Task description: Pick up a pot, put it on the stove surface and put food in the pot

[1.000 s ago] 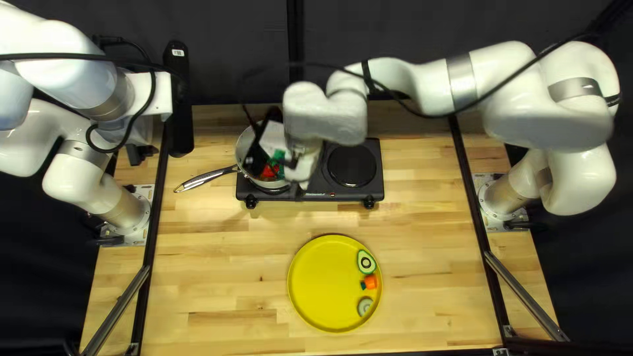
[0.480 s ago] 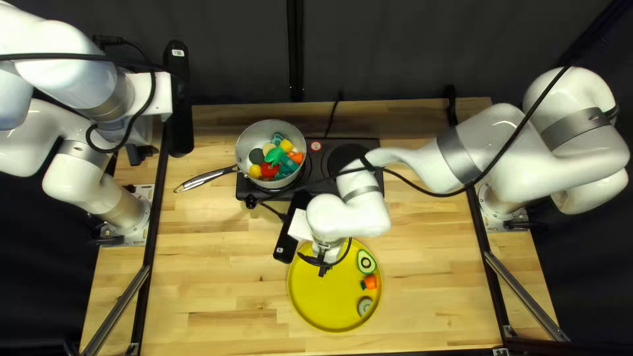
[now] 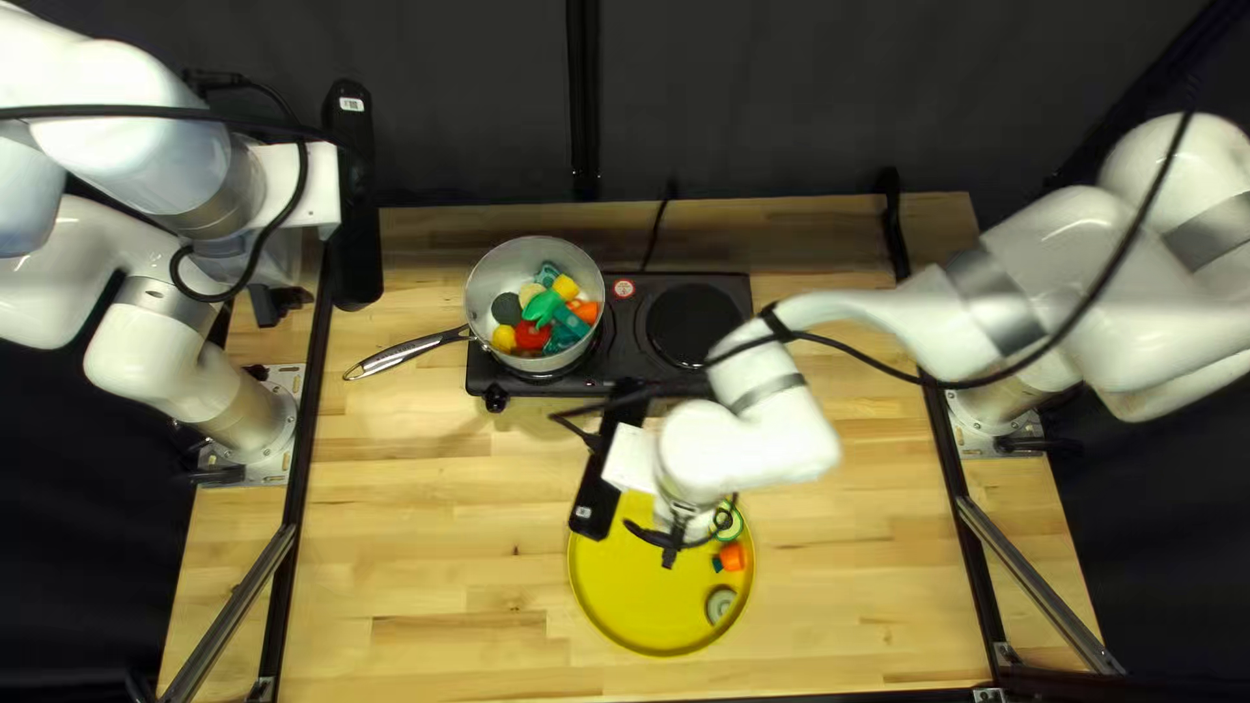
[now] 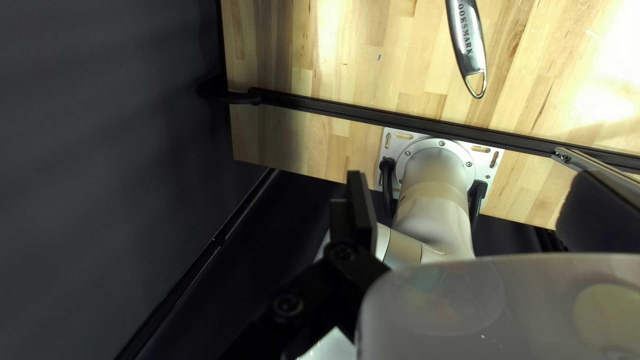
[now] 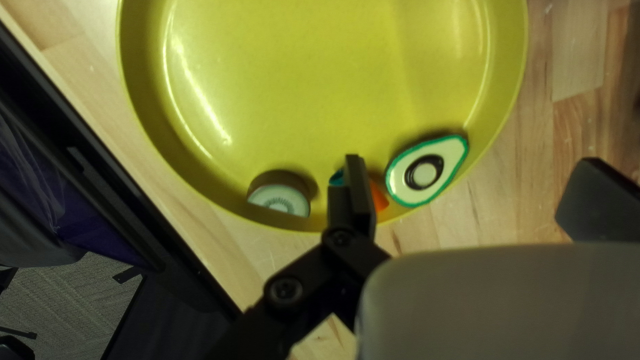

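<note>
Silver pot (image 3: 486, 280): upright on stove (image 3: 634, 341), filled with mixed food (image 3: 547, 310); its long handle (image 3: 410, 350) points left and slightly nearward. Yellow plate (image 3: 625, 599) holds avocado half (image 5: 403, 180), carrot (image 3: 732, 557), pale round piece (image 5: 280, 200). Left gripper (image 3: 267, 306), right gripper (image 3: 669, 556): jaws released.

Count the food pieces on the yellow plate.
3, along the plate's rim: avocado half, then orange piece, then round pale piece. Another small one could hide behind the right pincer.
</note>
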`<state>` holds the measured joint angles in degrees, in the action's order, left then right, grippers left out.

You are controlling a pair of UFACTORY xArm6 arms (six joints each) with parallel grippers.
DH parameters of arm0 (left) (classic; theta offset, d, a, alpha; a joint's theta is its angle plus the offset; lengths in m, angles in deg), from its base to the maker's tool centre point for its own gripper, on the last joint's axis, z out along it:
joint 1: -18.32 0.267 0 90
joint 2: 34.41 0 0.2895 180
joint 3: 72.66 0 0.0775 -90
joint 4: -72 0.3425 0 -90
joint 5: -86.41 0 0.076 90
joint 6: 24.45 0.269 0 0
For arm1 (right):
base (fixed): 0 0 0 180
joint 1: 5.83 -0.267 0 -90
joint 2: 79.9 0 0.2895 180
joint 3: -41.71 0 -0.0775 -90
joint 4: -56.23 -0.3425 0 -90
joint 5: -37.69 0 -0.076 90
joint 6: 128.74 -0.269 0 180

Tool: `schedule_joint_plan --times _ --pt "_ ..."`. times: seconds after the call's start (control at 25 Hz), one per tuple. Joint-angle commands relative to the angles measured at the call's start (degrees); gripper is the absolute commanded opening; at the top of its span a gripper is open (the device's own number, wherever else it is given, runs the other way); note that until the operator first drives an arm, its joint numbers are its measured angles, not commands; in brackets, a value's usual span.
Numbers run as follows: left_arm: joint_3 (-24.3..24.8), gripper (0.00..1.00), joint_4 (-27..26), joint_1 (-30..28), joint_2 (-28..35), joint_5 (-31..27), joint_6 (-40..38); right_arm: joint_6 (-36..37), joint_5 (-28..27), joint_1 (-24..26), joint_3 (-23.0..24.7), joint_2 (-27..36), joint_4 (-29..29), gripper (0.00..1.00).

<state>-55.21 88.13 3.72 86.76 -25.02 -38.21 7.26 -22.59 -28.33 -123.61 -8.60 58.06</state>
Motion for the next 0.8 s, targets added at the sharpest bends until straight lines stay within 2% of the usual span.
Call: schedule_joint_plan --times 0.04,0.16,0.32,0.52,0.8 --pt "0.0 1.0 0.0 0.0 0.0 0.0 0.0 -1.3 -5.6 1.0 1.2 5.2 0.2 1.0" --pt "0.0 1.0 0.0 0.0 0.0 0.0 0.0 0.6 -10.3 4.5 2.8 11.0 0.8 1.0" --pt "0.0 1.0 0.0 0.0 0.0 0.0 0.0 5.9 -16.1 11.3 2.3 16.6 0.9 1.0" --pt "0.0 1.0 0.0 0.0 0.0 0.0 0.0 13.4 -20.9 20.2 -0.9 19.3 0.2 1.0" --pt "0.0 1.0 0.0 0.0 0.0 0.0 0.0 19.3 -27.7 27.3 -4.5 23.8 0.8 1.0"
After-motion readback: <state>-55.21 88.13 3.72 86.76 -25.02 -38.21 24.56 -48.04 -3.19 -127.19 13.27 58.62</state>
